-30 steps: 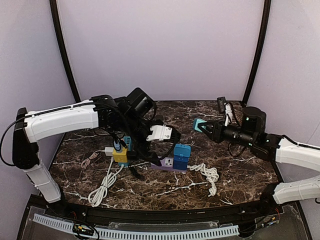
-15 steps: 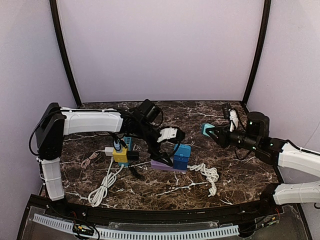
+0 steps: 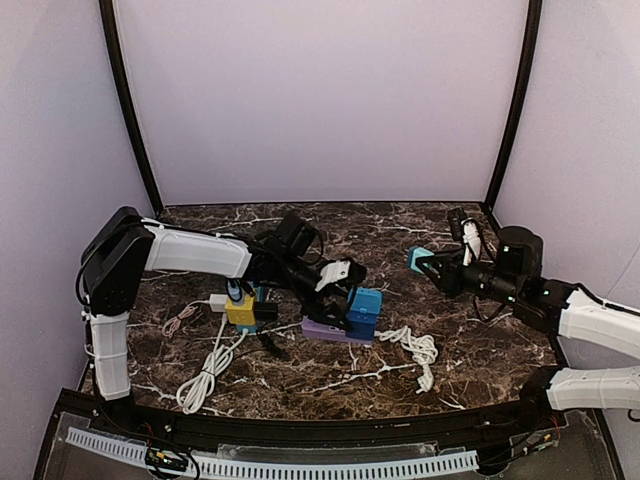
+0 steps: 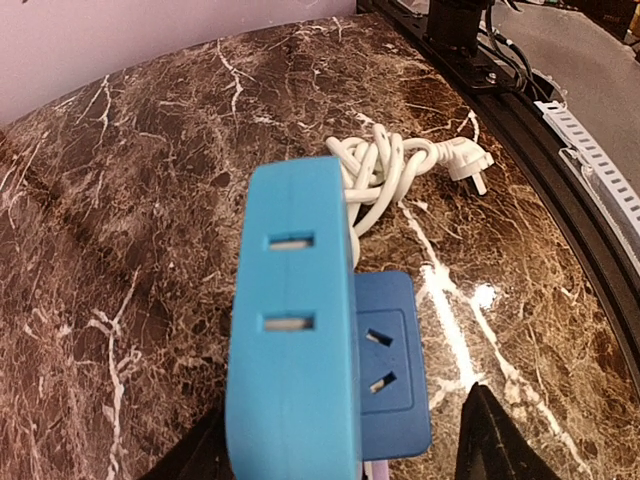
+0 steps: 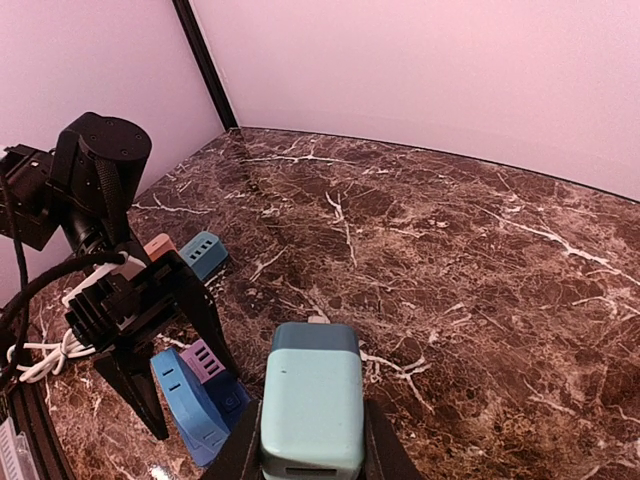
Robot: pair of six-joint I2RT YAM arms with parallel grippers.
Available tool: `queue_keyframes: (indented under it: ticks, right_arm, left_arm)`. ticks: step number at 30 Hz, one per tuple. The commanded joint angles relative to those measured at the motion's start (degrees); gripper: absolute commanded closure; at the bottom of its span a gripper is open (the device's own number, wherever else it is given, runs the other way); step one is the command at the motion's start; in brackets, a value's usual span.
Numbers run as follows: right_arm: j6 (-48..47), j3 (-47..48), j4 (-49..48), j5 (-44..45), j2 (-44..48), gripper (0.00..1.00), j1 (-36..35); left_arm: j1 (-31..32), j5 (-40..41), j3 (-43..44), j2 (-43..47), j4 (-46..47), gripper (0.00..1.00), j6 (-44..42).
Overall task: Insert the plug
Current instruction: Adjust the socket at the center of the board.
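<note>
A pale teal plug sits clamped between my right gripper's fingers, prongs pointing forward, held in the air right of the sockets; in the top view the plug and right gripper hover over the table's right half. A blue socket block stands on a purple strip, with slots on its upper face and a darker blue socket face beside it. My left gripper straddles this block, open, its right finger still apart from it.
A coiled white cable with a white plug lies right of the block. A yellow adapter, a light blue one and more white cable lie to the left. The table's black front edge is close.
My left arm has stretched forward and come down so that its jaws straddle the blue block, and they have narrowed. My right gripper with the plug has drifted slightly to the right.
</note>
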State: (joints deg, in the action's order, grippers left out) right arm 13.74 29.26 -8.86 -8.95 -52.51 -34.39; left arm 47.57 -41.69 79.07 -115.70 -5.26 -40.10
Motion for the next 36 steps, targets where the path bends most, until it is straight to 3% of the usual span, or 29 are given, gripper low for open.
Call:
queue_keyframes:
  ticks: [1, 10, 13, 18, 20, 23, 27, 31, 36]
  right_arm:
    - [-0.6, -1.2, -1.7, 0.3, 2.0, 1.00, 0.4]
    - [-0.3, -2.6, -1.9, 1.5, 3.9, 1.00, 0.4]
    - [-0.4, -2.5, -1.7, 1.3, 3.8, 1.00, 0.5]
    - [-1.0, -2.7, -1.1, 1.3, 4.4, 1.00, 0.4]
    - [-1.8, -3.2, -1.6, 1.7, 4.6, 1.00, 0.4]
    - [-2.8, -4.3, -3.4, 1.7, 4.4, 1.00, 0.4]
    - [-3.0, -6.7, -9.5, -1.7, 1.4, 1.00, 0.1]
    - [-3.1, -9.8, -19.7, -3.0, -3.3, 1.00, -3.6]
    - [-10.0, -11.8, -28.7, 3.1, -10.3, 1.00, -13.4]
  left_arm:
    - [0.2, -0.8, -3.4, -0.1, 6.7, 0.41, 2.9]
    - [1.0, 0.6, -4.5, -1.4, 12.0, 0.49, 4.8]
    - [1.3, 1.1, -4.6, -1.5, 12.5, 0.62, 5.9]
    - [1.4, 5.3, -6.7, -0.2, 13.3, 0.95, 7.1]
    - [1.4, 8.6, -9.1, 1.0, 15.9, 0.99, 8.9]
    - [1.6, 16.3, -13.3, 2.9, 21.2, 0.99, 14.2]
    - [1.6, 36.0, -15.1, 4.1, 21.8, 0.99, 21.8]
    - [1.6, 43.0, -15.9, 5.2, 20.4, 0.99, 25.6]
    - [1.9, 51.1, -16.9, 5.7, 18.5, 0.99, 28.4]
